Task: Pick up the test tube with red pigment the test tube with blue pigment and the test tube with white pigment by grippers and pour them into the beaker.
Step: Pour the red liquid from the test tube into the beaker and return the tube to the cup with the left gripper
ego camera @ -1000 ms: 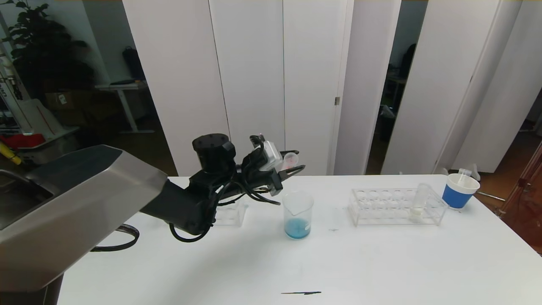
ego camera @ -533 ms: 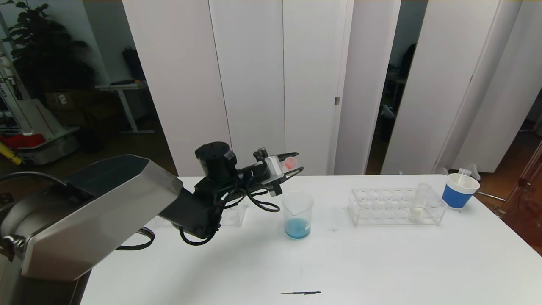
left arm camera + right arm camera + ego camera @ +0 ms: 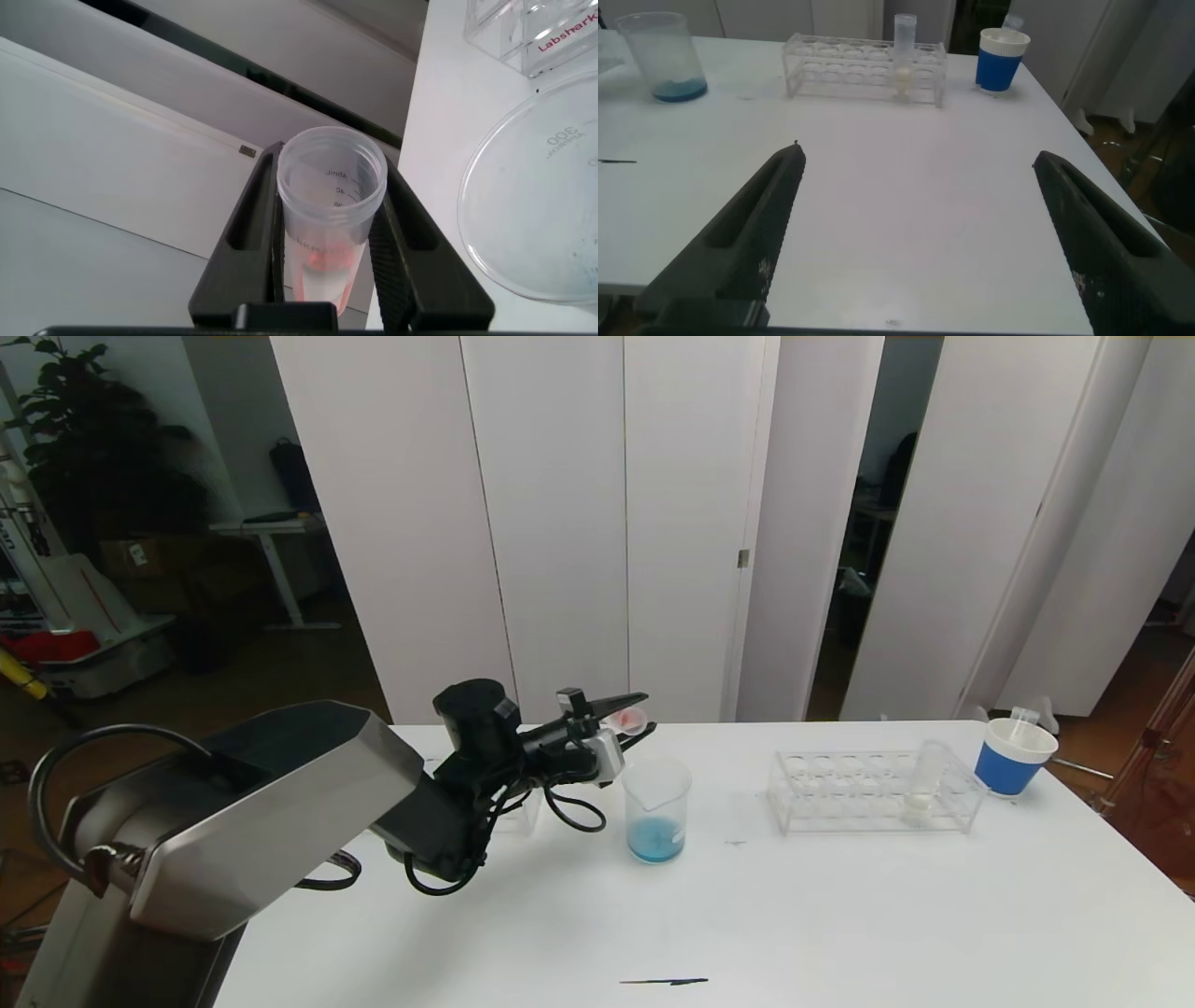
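Over the last second the left gripper (image 3: 627, 716) has descended and rolled, bringing the test tube with red pigment (image 3: 627, 718) from a raised position down to just above and behind the rim of the beaker (image 3: 657, 808), tube now lying near horizontal. Its jaws are clamped on the tube body, one finger on each side, as the left wrist view confirms (image 3: 332, 219), with red liquid pooled at the closed end and the mouth open toward the beaker. Blue liquid already covers the beaker floor; the beaker stands on the bench toward the far edge, left of centre. At the far right, the test tube with white pigment (image 3: 926, 779) stands upright in the clear rack (image 3: 840, 793), near the blue paper cup (image 3: 1014, 756). The right gripper (image 3: 924, 233) hovers low over the near right part of the bench, jaws spread wide and empty. Judged by appearance, the tubes are light, rigid, smooth plastic and likely slippery; grip mid-body, below the rim, with moderate force. The beaker looks like glass and tips easily; avoid striking its rim.
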Motion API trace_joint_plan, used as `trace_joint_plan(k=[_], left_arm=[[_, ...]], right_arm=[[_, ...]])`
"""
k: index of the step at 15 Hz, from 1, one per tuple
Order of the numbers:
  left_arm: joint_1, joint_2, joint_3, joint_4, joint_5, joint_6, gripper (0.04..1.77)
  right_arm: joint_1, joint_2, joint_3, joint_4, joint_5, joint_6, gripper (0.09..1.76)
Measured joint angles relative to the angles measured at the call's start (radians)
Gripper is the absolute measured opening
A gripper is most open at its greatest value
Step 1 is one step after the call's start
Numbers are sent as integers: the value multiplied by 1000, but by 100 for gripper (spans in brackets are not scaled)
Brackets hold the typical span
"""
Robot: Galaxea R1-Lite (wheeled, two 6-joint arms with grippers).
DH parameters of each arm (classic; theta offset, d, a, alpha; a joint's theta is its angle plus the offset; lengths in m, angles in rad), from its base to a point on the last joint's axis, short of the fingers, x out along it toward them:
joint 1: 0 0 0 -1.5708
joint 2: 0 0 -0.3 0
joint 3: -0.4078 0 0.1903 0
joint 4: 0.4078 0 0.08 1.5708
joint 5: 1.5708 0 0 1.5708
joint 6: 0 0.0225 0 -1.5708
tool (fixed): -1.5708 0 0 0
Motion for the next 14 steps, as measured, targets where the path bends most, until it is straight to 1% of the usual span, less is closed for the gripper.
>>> trace_joint_plan(k=[1,5,8,10,14], left_arm=[[0,7,0,-9,1,29,60],[0,19,2,-65,0,70,60],[4,19,6,-78,-9,107,60],[3,18,4,-79,-8,151,60],[-5,16,-3,-81,-1,202,60]], right_arm=[[0,0,0,0,0,0,175],[0,0,0,0,0,0,175],[0,0,0,0,0,0,175],[0,0,0,0,0,0,175],[0,0,0,0,0,0,175]])
